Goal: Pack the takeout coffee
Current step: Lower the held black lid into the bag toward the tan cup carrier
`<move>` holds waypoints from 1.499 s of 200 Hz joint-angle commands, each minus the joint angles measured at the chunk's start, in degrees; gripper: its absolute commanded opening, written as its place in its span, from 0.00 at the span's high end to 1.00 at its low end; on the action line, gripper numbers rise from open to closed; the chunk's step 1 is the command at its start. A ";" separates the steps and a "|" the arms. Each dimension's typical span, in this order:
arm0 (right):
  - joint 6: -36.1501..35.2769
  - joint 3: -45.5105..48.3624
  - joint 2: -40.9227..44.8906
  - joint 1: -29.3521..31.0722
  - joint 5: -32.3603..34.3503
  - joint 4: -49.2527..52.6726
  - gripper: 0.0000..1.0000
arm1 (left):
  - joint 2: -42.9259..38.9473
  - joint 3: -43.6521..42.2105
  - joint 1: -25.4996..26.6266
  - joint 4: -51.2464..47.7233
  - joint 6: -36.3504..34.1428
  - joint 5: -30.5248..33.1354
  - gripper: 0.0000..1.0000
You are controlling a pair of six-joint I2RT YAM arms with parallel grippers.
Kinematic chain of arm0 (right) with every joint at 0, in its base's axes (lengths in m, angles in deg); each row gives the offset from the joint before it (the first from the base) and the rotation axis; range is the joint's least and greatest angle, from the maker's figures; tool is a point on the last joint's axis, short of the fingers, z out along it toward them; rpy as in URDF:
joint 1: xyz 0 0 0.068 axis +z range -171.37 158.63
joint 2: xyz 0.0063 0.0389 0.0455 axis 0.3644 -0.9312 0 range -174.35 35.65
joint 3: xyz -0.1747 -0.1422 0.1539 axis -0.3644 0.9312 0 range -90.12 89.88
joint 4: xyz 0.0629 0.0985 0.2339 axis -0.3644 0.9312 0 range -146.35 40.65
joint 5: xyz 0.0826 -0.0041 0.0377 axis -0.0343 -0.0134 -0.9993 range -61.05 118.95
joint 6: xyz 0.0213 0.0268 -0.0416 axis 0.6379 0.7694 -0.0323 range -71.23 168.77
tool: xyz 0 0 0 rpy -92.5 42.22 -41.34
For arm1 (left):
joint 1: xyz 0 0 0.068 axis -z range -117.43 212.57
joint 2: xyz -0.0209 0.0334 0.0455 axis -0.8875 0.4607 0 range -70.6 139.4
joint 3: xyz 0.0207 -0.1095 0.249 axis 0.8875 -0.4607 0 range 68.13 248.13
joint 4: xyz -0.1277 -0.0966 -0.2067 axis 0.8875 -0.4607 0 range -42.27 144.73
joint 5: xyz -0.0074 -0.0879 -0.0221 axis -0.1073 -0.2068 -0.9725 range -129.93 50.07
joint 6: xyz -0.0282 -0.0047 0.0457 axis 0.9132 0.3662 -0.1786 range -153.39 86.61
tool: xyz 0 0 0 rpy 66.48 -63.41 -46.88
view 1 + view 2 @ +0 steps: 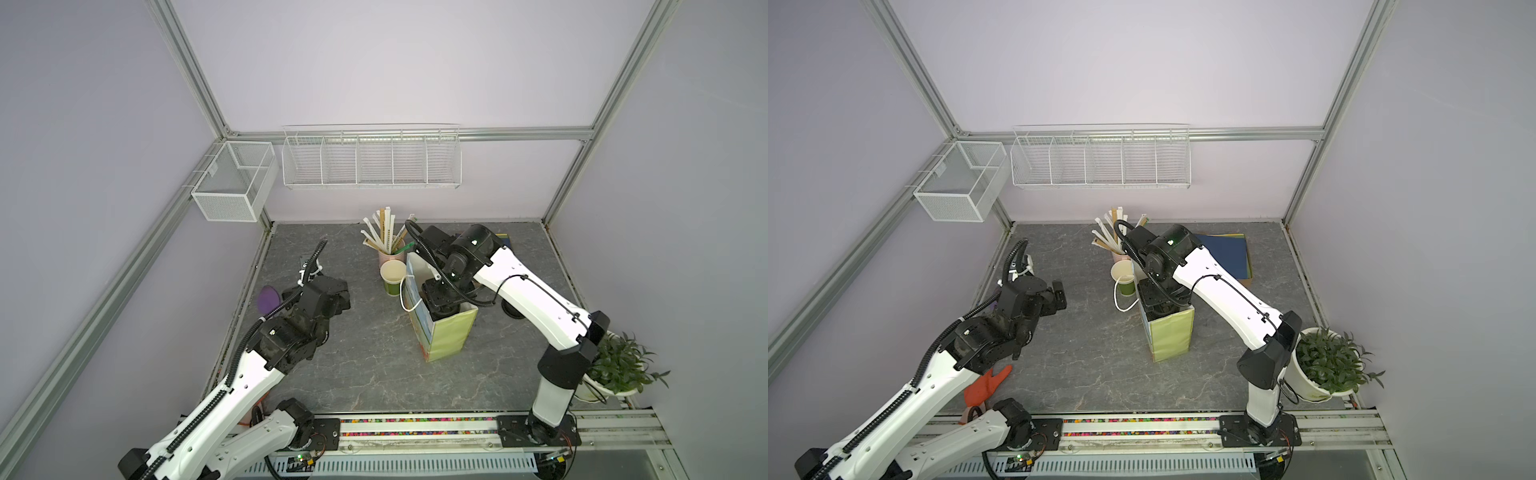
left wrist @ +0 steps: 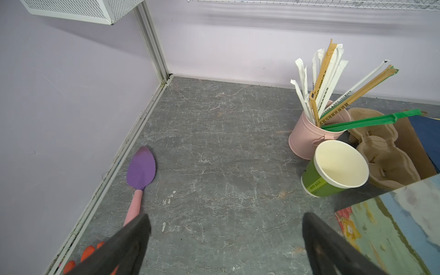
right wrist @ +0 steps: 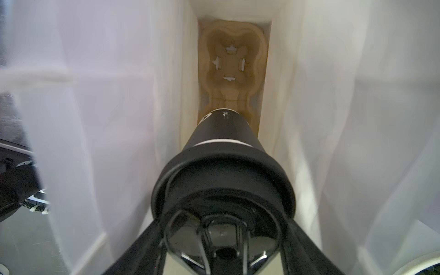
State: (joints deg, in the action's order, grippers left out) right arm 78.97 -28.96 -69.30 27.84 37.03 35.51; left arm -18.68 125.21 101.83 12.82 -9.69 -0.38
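In the right wrist view the takeout coffee (image 3: 223, 133), a black paper cup with a black lid, hangs upright inside the paper bag (image 3: 119, 119). My right gripper (image 3: 223, 228) is shut on it, a finger on each side of the lid. The cup's base is close over the near pocket of a brown cup carrier (image 3: 231, 62) on the bag's bottom; contact cannot be told. In both top views the right gripper (image 1: 440, 299) (image 1: 1160, 299) reaches down into the green bag (image 1: 451, 336) (image 1: 1173, 336), which hides the cup. My left gripper (image 1: 343, 301) (image 1: 1059, 295) (image 2: 226, 228) hovers open and empty at the left.
An empty green paper cup (image 1: 392, 278) (image 2: 333, 166) and a pink cup of wrapped straws (image 1: 386, 249) (image 2: 309, 135) stand just behind the bag. A spare carrier lies to the right of them. A purple trowel (image 2: 141, 169) lies by the left wall, a potted plant (image 1: 619, 365) at the right.
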 commanded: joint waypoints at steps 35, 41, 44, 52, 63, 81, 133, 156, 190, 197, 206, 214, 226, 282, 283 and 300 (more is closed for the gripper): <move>1.66 2.76 -1.20 -0.25 -1.93 9.93 0.35 | 0.37 -0.48 -0.24 -0.20 -0.41 0.00 0.01; 1.69 3.07 -1.31 -0.26 -1.89 9.92 0.35 | 0.37 -0.48 -0.24 -0.19 -0.42 0.00 0.01; 1.62 3.16 -1.38 -0.23 -1.92 9.97 0.35 | 0.40 -0.43 -0.29 -0.19 -0.41 0.00 0.01; 1.54 3.59 -1.49 -0.25 -1.93 9.93 0.35 | 0.37 -0.48 -0.24 -0.27 -0.41 0.00 0.01; 1.60 4.10 -1.64 -0.23 -2.02 9.84 0.35 | 0.45 -0.48 -0.24 -0.28 -0.41 0.00 0.01; 1.69 4.75 -1.92 -0.33 -1.67 9.84 0.35 | 0.36 -0.47 -0.24 -0.28 -0.41 0.00 0.01; 2.57 5.97 -2.46 -0.43 -2.02 9.61 0.36 | 0.46 -0.47 -0.24 -0.29 -0.41 0.00 0.01; 2.73 7.51 -1.81 -0.43 -2.26 8.27 0.36 | 0.44 -0.43 -0.24 -0.32 -0.41 0.00 0.01; 3.11 11.05 -0.62 -0.51 -2.69 5.39 0.36 | 0.46 -0.48 -0.24 -0.30 -0.42 0.00 0.01; 3.18 11.55 -0.48 -0.61 -2.93 4.88 0.36 | 0.57 -0.48 -0.24 -0.36 -0.42 0.00 0.01; 3.33 12.11 -0.22 -0.61 -2.98 4.14 0.36 | 0.61 -0.48 -0.24 -0.36 -0.42 0.00 0.01; 3.54 12.47 0.07 -0.61 -2.72 3.68 0.36 | 0.64 -0.52 -0.24 -0.36 -0.41 0.00 0.01; 4.00 12.68 0.52 -0.61 -2.27 3.25 0.37 | 0.64 -0.48 -0.24 -0.36 -0.47 0.00 0.01; 5.72 20.10 5.66 -0.60 -2.66 -5.03 0.37 | 1.01 -0.48 -0.24 -0.45 -0.45 0.00 0.01; 5.73 20.21 5.73 -0.60 -2.69 -5.29 0.37 | 1.00 -0.48 -0.24 -0.45 -0.48 0.00 0.01; 5.47 21.75 6.59 -0.59 -2.93 -7.29 0.37 | 0.99 -0.45 -0.24 -0.46 -0.44 0.00 0.01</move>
State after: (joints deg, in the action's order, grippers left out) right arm 83.06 -9.34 -64.97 27.73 34.89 32.03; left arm -17.92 125.21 101.83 12.82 -9.69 -0.55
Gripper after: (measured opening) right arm 0.681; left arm 0.994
